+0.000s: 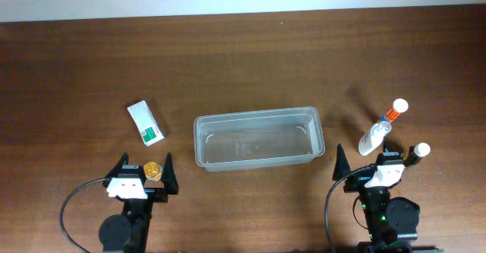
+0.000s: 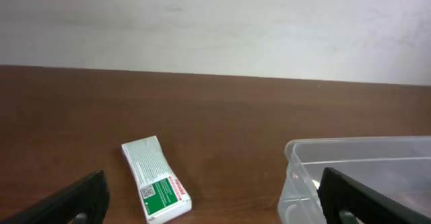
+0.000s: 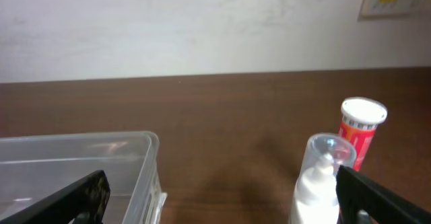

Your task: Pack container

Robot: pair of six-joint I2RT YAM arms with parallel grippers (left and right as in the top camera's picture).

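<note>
The clear plastic container stands empty at the table's middle; its corner shows in the left wrist view and the right wrist view. A white-and-green packet lies left of it, also in the left wrist view. A small amber jar sits between my left gripper's open fingers. A white spray bottle and a red tube with white cap stand right of the container, also seen in the right wrist view: bottle, tube. My right gripper is open and empty.
A white-capped bottle stands beside my right gripper's outer finger. The table's far edge meets a white wall.
</note>
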